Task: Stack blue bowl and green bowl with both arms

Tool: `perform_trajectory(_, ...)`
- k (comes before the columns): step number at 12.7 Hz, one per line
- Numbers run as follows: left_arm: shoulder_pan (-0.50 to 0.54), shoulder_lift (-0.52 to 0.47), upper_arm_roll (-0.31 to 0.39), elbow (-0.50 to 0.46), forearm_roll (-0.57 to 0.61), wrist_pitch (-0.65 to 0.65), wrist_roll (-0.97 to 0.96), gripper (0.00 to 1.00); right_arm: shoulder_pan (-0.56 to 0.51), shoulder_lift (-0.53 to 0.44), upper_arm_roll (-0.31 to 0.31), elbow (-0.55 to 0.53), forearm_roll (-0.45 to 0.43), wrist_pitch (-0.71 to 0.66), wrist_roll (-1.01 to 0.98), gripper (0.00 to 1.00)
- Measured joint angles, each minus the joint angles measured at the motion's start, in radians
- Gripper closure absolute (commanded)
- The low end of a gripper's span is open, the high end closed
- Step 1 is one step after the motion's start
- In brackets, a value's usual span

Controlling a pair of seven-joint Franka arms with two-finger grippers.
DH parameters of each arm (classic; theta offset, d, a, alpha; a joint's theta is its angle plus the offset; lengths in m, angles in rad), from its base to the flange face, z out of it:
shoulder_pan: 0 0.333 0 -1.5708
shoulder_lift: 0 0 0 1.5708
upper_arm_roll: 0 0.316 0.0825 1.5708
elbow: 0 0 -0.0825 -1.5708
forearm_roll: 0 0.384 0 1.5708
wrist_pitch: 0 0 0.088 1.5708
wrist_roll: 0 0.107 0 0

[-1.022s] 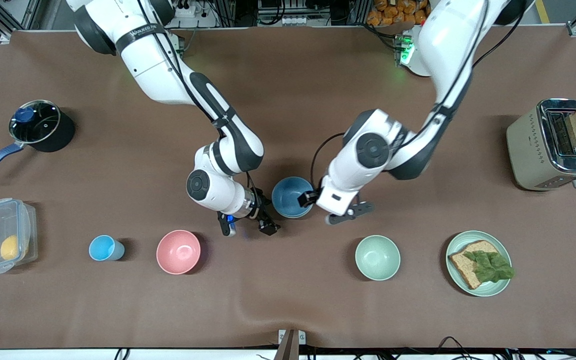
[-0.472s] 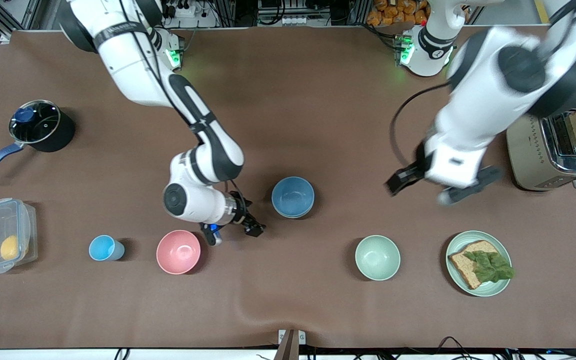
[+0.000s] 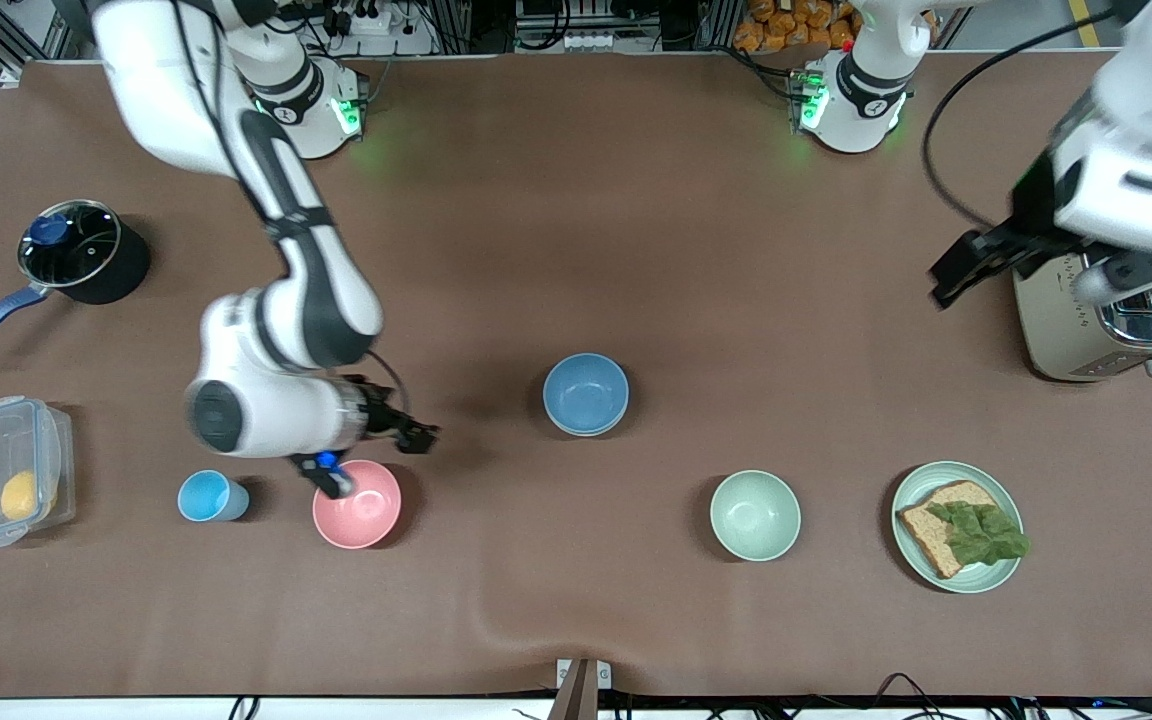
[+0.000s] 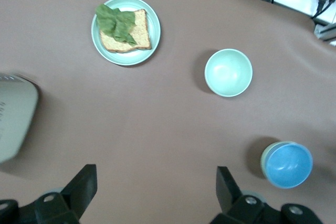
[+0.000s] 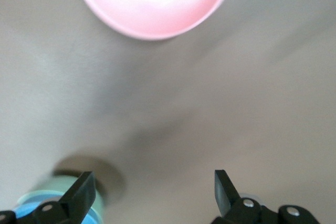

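The blue bowl [image 3: 586,390] sits in the middle of the table, nested inside the green bowl, whose sage rim [image 4: 264,161] shows under it in the left wrist view. The stack also shows in the left wrist view [image 4: 287,165] and the right wrist view [image 5: 26,214]. My left gripper [image 3: 951,275] is open and empty, up in the air beside the toaster; its open jaws show in the left wrist view [image 4: 156,182]. My right gripper [image 3: 421,437] is open and empty over the table next to the pink bowl; it shows in the right wrist view [image 5: 152,187].
A pink bowl [image 3: 357,503], a light-blue cup [image 3: 211,496] and a clear container [image 3: 6,470] lie toward the right arm's end, with a lidded pot [image 3: 81,250]. A pale mint bowl [image 3: 755,515], a plate [image 3: 976,583] with bread and a toaster [image 3: 1066,300] lie toward the left arm's end.
My left gripper let go of the blue bowl's rim and rose away toward the toaster. My right gripper drew away from the bowls toward the pink bowl. The stacked bowls stayed put.
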Motion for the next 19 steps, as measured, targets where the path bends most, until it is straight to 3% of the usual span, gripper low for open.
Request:
perform_trajectory(4,-0.136,-0.040,0.193,-0.007,-0.007,-0.086,0.135,0.00,-0.005,-0.165,-0.146,-0.015,-0.124,-0.244,-0.239,0.00)
perform_trajectory(7,-0.137,-0.043,0.222,-0.011,-0.024,-0.092,0.199,0.00,-0.029,-0.273,-0.208,-0.023,-0.216,-0.353,-0.454,0.00)
perform_trajectory(11,-0.131,-0.047,0.222,-0.012,-0.024,-0.095,0.200,0.00,-0.058,-0.439,-0.210,-0.025,-0.333,-0.378,-0.616,0.00)
perform_trajectory(12,-0.131,-0.047,0.222,-0.013,-0.024,-0.096,0.200,0.00,-0.066,-0.477,-0.189,-0.026,-0.345,-0.384,-0.617,0.00)
perform_trajectory(13,-0.131,-0.048,0.220,-0.015,-0.024,-0.096,0.201,0.00,-0.110,-0.510,-0.129,-0.032,-0.354,-0.386,-0.617,0.00)
perform_trajectory(15,-0.131,-0.047,0.219,-0.020,-0.024,-0.105,0.241,0.00,-0.295,-0.555,0.098,-0.050,-0.409,-0.386,-0.617,0.00)
perform_trajectory(16,-0.130,-0.047,0.220,-0.023,-0.024,-0.120,0.279,0.00,-0.344,-0.569,0.168,-0.061,-0.440,-0.383,-0.616,0.00)
perform_trajectory(19,-0.126,-0.047,0.226,-0.024,-0.024,-0.157,0.346,0.00,-0.362,-0.581,0.202,-0.083,-0.462,-0.370,-0.615,0.00)
